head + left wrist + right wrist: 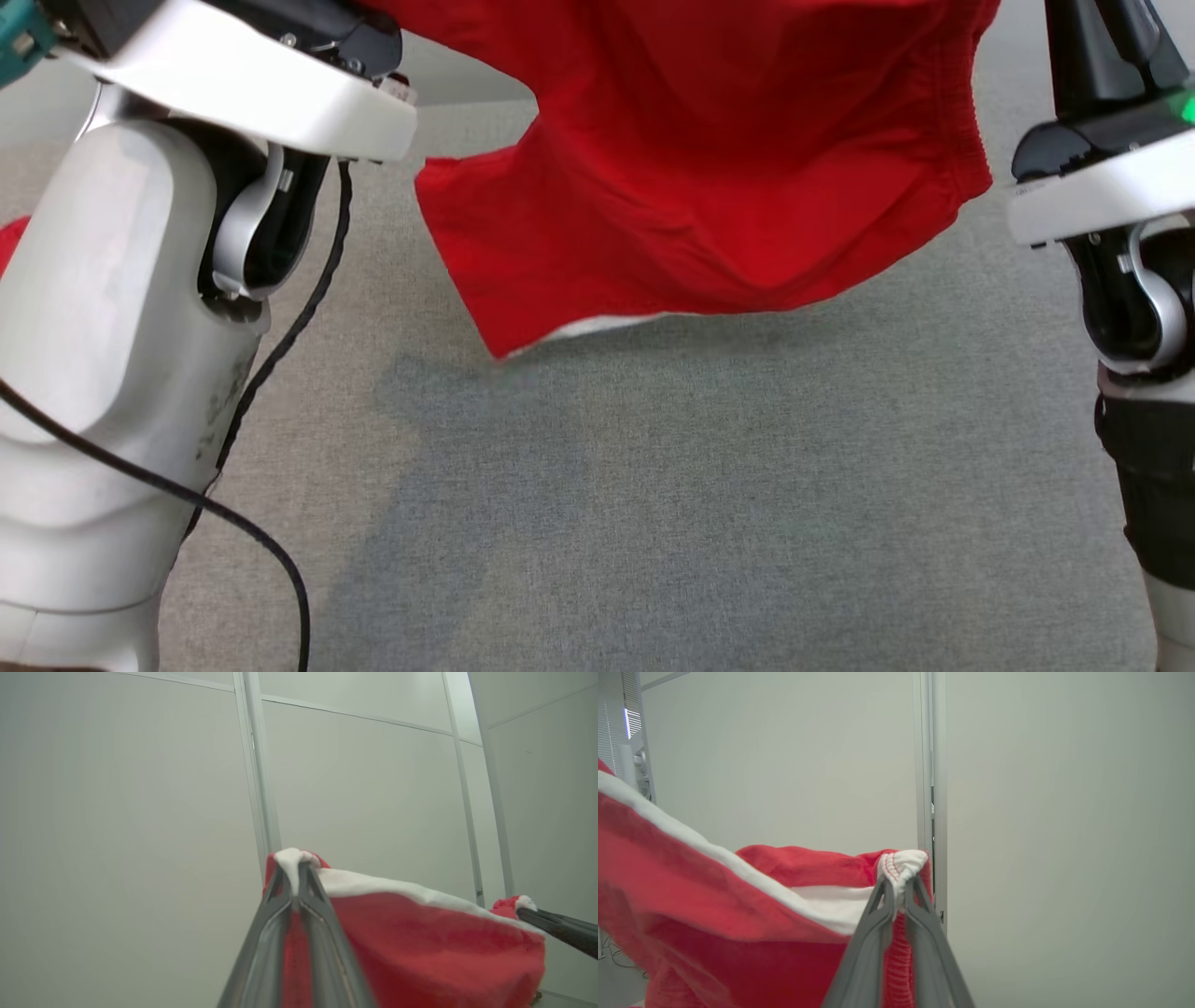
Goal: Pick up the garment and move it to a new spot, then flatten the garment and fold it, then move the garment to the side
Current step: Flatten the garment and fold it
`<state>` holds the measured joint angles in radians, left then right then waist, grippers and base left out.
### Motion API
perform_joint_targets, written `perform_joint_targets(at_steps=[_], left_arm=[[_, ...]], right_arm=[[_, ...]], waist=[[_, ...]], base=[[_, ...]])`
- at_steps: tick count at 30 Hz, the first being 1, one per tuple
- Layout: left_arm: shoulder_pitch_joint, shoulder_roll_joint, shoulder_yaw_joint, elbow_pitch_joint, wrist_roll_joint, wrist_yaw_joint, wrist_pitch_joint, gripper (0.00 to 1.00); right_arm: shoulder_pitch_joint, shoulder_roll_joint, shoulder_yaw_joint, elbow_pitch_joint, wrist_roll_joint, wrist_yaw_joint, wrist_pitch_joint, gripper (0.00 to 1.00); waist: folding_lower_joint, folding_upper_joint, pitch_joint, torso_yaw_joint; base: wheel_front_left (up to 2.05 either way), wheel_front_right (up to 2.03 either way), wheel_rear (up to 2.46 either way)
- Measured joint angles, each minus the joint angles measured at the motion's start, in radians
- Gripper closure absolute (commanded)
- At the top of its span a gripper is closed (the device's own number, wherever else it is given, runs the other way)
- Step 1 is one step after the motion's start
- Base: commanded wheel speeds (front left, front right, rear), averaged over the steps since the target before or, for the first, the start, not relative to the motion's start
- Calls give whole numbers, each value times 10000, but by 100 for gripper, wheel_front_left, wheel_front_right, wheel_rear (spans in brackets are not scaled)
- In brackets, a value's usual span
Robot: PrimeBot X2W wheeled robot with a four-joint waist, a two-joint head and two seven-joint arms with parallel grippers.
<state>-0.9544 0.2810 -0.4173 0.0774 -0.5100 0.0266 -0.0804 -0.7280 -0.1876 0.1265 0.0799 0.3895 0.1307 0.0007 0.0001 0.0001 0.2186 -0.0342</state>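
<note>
The garment (709, 168) is red cloth with a white band along one edge. It hangs in the air above the grey table, stretched between both arms, its lower hem sagging toward the surface. In the left wrist view my left gripper (293, 877) is shut on a white-edged corner of the garment (420, 947). The other arm's dark fingers (556, 926) pinch the far corner at that view's right. In the right wrist view my right gripper (899, 882) is shut on the bunched white hem of the garment (738, 896).
A grey fabric-covered table (709, 504) spreads below the hanging cloth. My left forearm (121, 308) with a black cable (280, 560) rises at the left, my right forearm (1139, 280) at the right. Pale wall panels (131, 812) stand behind.
</note>
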Motion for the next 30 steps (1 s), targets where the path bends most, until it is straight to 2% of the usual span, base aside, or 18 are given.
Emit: perform_joint_targets(at_steps=[6, 11, 15, 20, 25, 30], left_arm=[[-865, -337, -54, 1087, -8, -355, -554, 100], [-2169, -731, -82, 2665, -6, -784, -1185, 100], [-3343, -1108, -35, 4050, 92, -1045, -1595, 100], [-4565, -1482, 468, 5469, 247, -1183, -1799, 100], [-4768, -1841, 917, 6581, 303, -1406, -1812, 100], [-4289, -2121, 934, 8088, -61, -1505, -1812, 100]], right_arm=[[-1168, 105, 332, 1037, 303, 0, -12, 100], [-2821, 290, 593, 2387, 504, 0, -307, 100], [-4233, 581, 744, 3735, 629, 0, -892, 100], [-5833, 872, 913, 5609, 871, 0, -2023, 100], [-6583, 1108, 1101, 7476, 984, -2, -2483, 100], [-6602, 1262, 1599, 8792, 1227, -2, -2575, 100]], waist=[[0, 0, 598, 34], [0, 0, 1262, 91], [0, 0, 1835, 145], [0, -1, 2426, 209], [0, 0, 2780, 255], [0, 0, 2955, 253]], base=[[0, 0, 0], [0, 0, 0], [0, 0, 0], [0, 0, 0], [0, 0, 0], [0, 0, 0]])
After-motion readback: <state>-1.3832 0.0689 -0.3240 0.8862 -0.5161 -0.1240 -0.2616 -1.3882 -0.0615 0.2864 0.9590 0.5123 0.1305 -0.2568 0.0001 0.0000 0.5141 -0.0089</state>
